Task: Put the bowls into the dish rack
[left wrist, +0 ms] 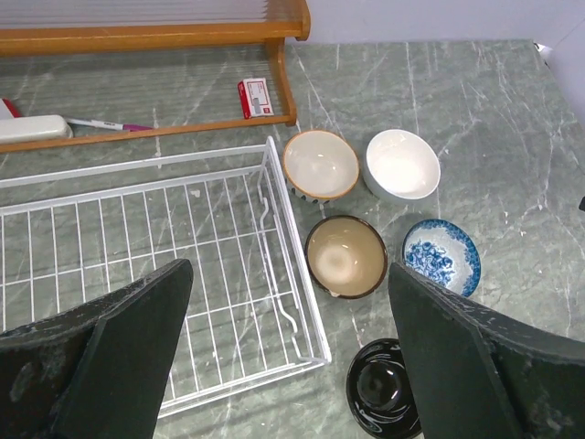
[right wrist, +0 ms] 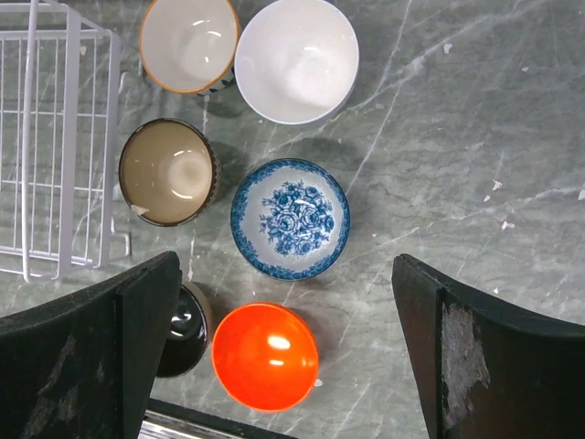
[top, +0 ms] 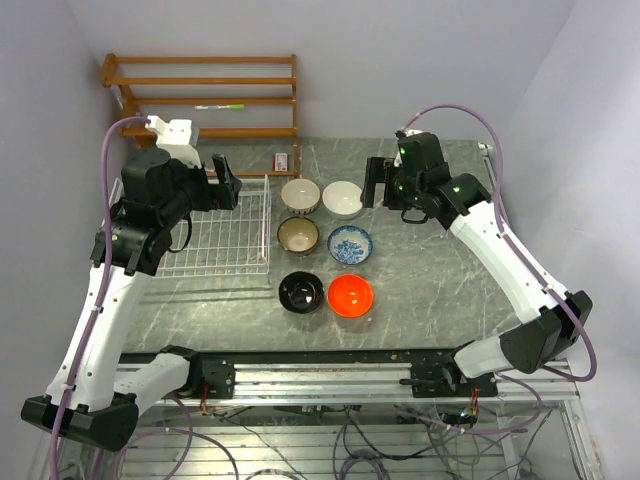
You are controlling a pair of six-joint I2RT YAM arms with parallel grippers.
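The white wire dish rack [top: 215, 238] lies empty on the left of the table. To its right stand the bowls in three pairs: cream with brown rim [top: 300, 194] and white [top: 342, 198] at the back, brownish-tan [top: 298, 236] and blue-and-white [top: 350, 244] in the middle, black [top: 301, 292] and orange [top: 350, 295] in front. My left gripper [top: 225, 182] hovers open above the rack's right rim [left wrist: 274, 183], holding nothing. My right gripper [top: 378, 183] hangs open and empty at the back, just right of the white bowl.
A wooden slatted shelf [top: 200, 95] stands against the back wall behind the rack, with a pen [left wrist: 110, 125] on it. A small red-and-white box [top: 283, 161] sits beside its foot. A metal rail [top: 320, 375] runs along the near table edge.
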